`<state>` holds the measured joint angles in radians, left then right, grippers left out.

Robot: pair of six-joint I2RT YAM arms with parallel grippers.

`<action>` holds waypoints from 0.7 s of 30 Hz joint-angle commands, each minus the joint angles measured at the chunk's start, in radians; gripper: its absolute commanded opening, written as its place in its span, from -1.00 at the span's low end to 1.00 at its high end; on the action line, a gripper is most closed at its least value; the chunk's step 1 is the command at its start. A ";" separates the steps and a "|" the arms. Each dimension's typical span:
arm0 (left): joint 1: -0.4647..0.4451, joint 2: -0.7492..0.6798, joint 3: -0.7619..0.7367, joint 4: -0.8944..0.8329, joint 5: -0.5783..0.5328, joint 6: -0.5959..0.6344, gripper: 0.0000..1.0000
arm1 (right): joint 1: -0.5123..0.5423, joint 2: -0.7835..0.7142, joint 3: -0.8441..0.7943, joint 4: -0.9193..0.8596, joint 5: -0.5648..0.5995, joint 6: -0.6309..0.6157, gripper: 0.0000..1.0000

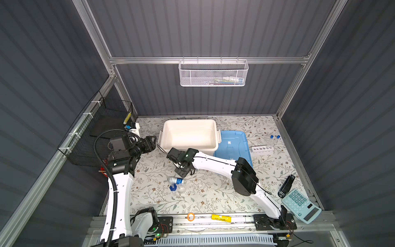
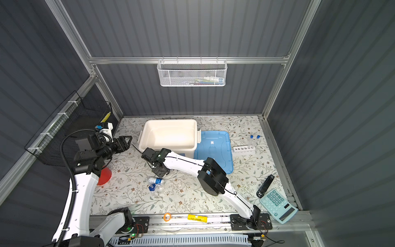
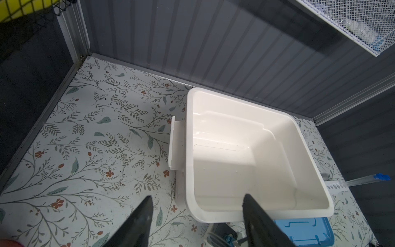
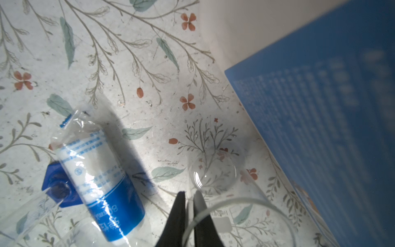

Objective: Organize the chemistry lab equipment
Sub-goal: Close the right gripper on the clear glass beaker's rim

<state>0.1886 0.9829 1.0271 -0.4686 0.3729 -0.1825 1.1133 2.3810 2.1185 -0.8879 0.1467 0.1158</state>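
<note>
A small clear beaker (image 4: 213,173) stands on the floral table, in front of the white bin (image 1: 190,122). My right gripper (image 4: 189,193) (image 1: 181,171) (image 2: 160,171) points down at it, and its two fingers pinch the glass wall at the rim. Just nearer lie a white blue-labelled bottle (image 4: 96,171) (image 1: 176,180) in clear wrap and a cylinder on a blue hexagonal base (image 4: 56,188) (image 1: 172,188). A white holed rack (image 1: 261,148) with two blue-capped tubes (image 1: 272,140) stands at the right. My left gripper (image 3: 197,196) (image 1: 152,141) hovers open and empty by the bin's left corner.
A blue lid (image 1: 235,139) lies right of the bin. A pale blue calculator (image 1: 301,205) and a black stapler (image 1: 286,186) sit at the front right, a red cup (image 2: 104,175) under my left arm. A blue printed panel (image 4: 320,107) is close beside the beaker.
</note>
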 commanded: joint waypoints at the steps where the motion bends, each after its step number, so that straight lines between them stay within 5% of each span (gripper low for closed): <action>1: -0.006 -0.019 -0.010 0.010 0.023 0.014 0.34 | 0.002 -0.060 -0.006 -0.021 0.015 0.016 -0.80; 21: -0.009 -0.024 -0.022 0.030 0.035 0.009 0.34 | 0.003 -0.300 -0.100 -0.106 -0.127 0.031 -0.80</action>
<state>0.1841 0.9730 1.0187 -0.4545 0.3840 -0.1829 1.1141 2.1246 2.0327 -0.9630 0.0658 0.1524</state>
